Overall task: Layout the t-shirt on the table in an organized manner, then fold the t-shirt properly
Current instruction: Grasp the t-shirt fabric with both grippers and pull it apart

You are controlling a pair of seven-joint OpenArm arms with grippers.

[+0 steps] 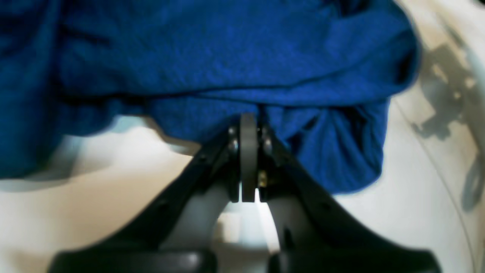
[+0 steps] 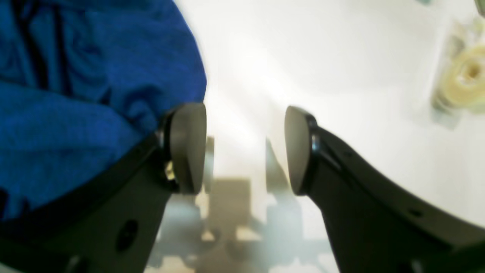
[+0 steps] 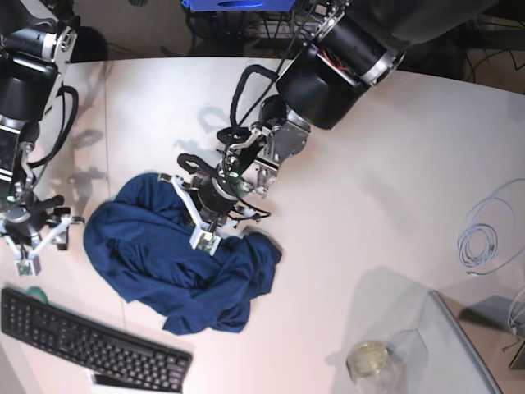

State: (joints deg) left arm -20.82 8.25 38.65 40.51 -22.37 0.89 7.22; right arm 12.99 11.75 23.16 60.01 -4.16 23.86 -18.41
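Note:
The dark blue t-shirt (image 3: pixel 164 263) lies crumpled in a heap on the white table (image 3: pixel 369 205), left of centre. My left gripper (image 3: pixel 205 240) reaches down onto the heap's upper right edge. In the left wrist view its pads (image 1: pixel 248 159) are pressed together, and the t-shirt (image 1: pixel 227 57) gathers into folds at their tip. My right gripper (image 3: pixel 29 261) is just off the heap's left edge. In the right wrist view it (image 2: pixel 245 148) stands open over bare table (image 2: pixel 303 57), with the t-shirt (image 2: pixel 75 94) bunched against the outside of one finger.
A black keyboard (image 3: pixel 90 341) lies along the front left edge, close below the shirt. At the front right stand a grey translucent tray (image 3: pixel 467 345) and a clear jar (image 3: pixel 367 359). A coiled cable (image 3: pixel 484 234) lies at the right. A blurred pale yellow roll (image 2: pixel 466 76) shows in the right wrist view.

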